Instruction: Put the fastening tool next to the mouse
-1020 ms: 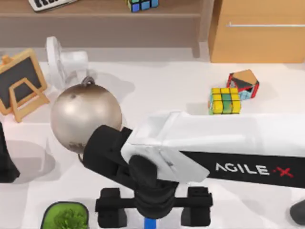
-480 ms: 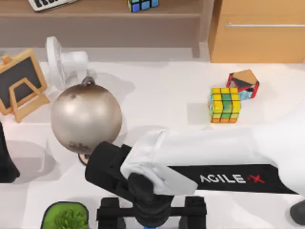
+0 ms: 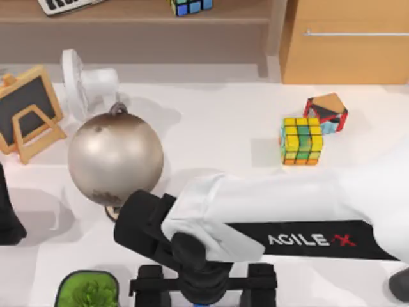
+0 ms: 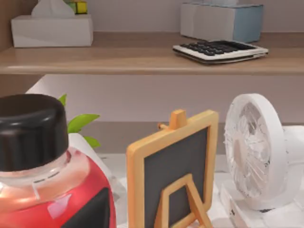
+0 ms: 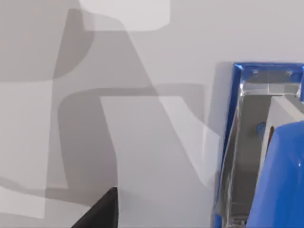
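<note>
The right arm's tool (image 3: 204, 291) sits low at the six o'clock edge of the top view, its black crossbar and two finger blocks cut off by the frame, but the fingers are plainly wide apart and hold nothing. In the right wrist view the stapler (image 5: 266, 152), bright blue with a silvery metal channel, lies on the white counter (image 5: 142, 142) close under the camera and is cropped at the frame's edge; a black finger (image 5: 102, 211) tip pokes in apart from it. At four o'clock in the top view a dark-grey rounded lump, the mouse (image 3: 401, 286), is mostly cut off. The white forearm reaching in from three o'clock reads "AGILE X" on its black panel. A potted plant (image 3: 89, 291) sits at seven o'clock, half cropped. Further up, a silver sphere (image 3: 115, 158) stands at nine o'clock, with a small chalkboard easel (image 3: 29, 112) and a white desk fan (image 3: 86, 86) beyond it. Two puzzle cubes (image 3: 301, 139) rest toward two o'clock. The left wrist view shows a red bottle with a black cap (image 4: 33, 128), and a calculator (image 4: 221, 50) on the shelf behind.
</note>
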`<action>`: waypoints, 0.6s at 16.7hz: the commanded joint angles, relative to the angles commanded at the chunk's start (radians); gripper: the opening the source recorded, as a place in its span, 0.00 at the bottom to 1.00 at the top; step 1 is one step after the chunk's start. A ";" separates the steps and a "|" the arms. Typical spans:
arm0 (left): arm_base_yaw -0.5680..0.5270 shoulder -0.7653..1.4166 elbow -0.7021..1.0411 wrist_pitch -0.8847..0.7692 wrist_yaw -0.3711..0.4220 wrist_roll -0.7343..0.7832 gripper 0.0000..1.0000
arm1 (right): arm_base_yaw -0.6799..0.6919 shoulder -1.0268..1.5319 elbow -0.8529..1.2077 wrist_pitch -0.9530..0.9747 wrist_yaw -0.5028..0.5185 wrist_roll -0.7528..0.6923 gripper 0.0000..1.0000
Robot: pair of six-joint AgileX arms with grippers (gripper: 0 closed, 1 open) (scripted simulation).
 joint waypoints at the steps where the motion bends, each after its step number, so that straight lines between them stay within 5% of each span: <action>1: 0.000 0.000 0.000 0.000 0.000 0.000 1.00 | 0.000 0.000 0.000 0.000 0.000 0.000 0.55; 8: 0.000 0.000 0.000 0.000 0.000 0.000 1.00 | 0.000 0.000 0.000 0.000 0.000 0.000 0.02; 10: 0.000 0.000 0.000 0.000 0.000 0.000 1.00 | 0.000 0.000 0.000 0.000 0.000 0.000 0.00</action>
